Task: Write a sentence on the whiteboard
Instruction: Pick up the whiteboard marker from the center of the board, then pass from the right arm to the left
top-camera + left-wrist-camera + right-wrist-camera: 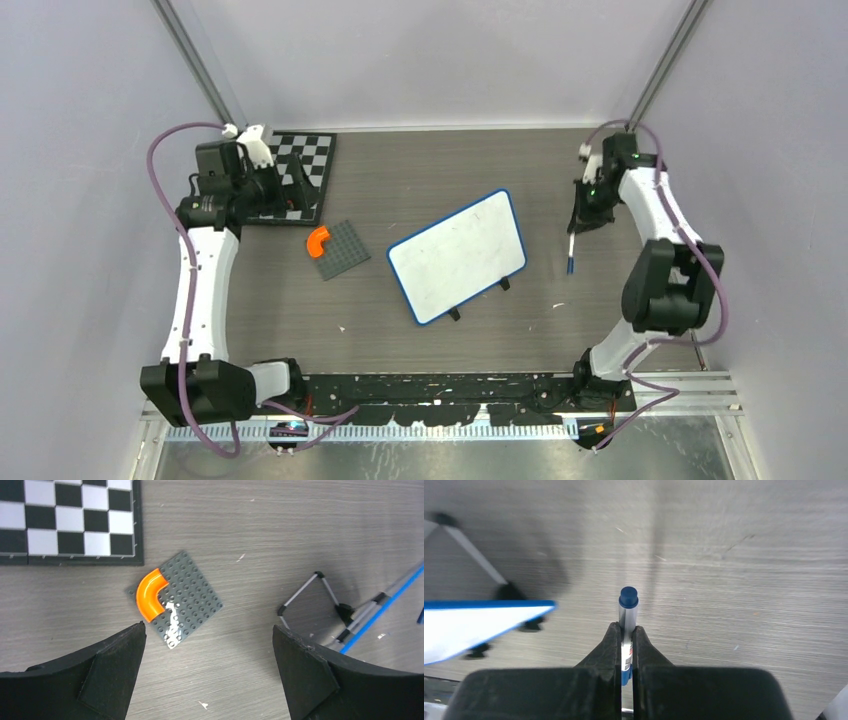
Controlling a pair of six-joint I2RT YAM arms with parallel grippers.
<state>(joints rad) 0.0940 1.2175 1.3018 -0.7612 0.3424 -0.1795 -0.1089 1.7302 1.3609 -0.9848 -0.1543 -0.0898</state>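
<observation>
right pincer (625,628): clamps marker (628,605) | whiteboard (458,255): apart, to its left

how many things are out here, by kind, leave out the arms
whiteboard: 1
marker: 1
checkerboard: 1
grey studded plate: 1
orange curved piece: 1
total: 5
</observation>
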